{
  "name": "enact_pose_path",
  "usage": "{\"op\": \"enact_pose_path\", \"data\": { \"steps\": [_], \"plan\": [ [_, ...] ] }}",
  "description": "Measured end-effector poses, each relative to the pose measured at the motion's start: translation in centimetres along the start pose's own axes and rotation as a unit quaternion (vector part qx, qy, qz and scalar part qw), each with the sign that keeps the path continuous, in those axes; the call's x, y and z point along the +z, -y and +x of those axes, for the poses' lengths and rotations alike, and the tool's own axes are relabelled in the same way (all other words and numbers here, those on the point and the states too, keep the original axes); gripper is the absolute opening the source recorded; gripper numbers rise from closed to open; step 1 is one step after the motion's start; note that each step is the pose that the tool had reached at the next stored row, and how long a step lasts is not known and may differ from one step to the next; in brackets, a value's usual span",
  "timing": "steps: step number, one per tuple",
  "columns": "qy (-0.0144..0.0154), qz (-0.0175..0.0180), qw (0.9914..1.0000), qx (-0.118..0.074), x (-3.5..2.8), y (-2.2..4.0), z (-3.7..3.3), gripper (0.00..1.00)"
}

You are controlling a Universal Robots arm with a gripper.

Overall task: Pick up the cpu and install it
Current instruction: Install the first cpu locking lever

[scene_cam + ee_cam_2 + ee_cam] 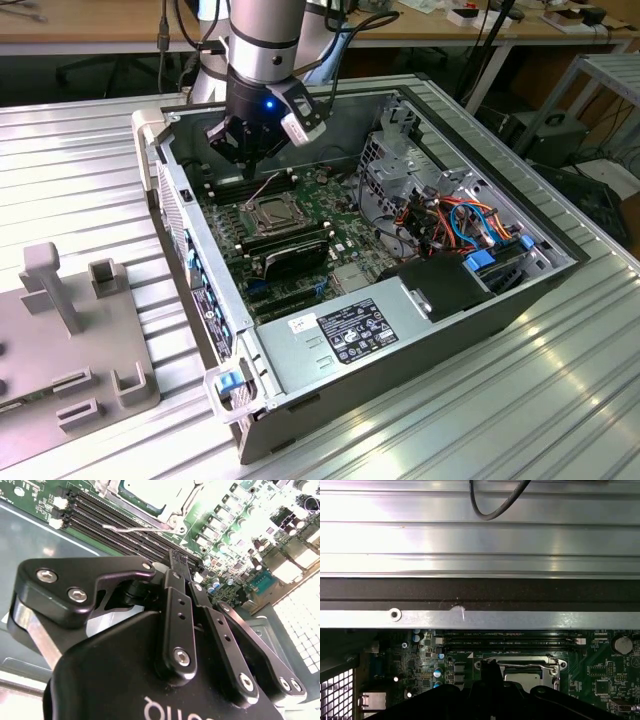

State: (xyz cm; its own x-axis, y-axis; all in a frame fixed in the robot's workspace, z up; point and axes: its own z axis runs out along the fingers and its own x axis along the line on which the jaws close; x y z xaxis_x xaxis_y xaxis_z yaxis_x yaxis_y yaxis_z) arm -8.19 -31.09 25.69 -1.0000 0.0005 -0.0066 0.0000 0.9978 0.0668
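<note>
- The claw [180, 560] is seen fully closed, fingers together, with nothing gripped, above the motherboard [300, 215].
- The cpu [268, 210] is seated in the motherboard's socket, just beside the claw.

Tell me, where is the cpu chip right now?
The cpu sits in the metal socket frame on the motherboard, mid-case in the exterior view, just below the gripper and beside the black memory sticks.

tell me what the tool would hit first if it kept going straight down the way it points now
Probably the motherboard beside the CPU socket, around the empty memory slots. The tool points down into the open computer case with nothing in between, though depth is hard to judge.
</note>
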Motion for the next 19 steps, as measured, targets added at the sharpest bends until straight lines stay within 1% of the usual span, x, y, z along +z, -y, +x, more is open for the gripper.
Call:
{"op": "enact_pose_path", "data": {
  "steps": [14,19],
  "plan": [
    [0.0000,0.0000,1.00000,0.000,0.01,0.00,-0.14,0.11],
    [0.0000,0.0000,1.00000,0.000,0.06,0.00,-0.48,0.11]
  ]
}}
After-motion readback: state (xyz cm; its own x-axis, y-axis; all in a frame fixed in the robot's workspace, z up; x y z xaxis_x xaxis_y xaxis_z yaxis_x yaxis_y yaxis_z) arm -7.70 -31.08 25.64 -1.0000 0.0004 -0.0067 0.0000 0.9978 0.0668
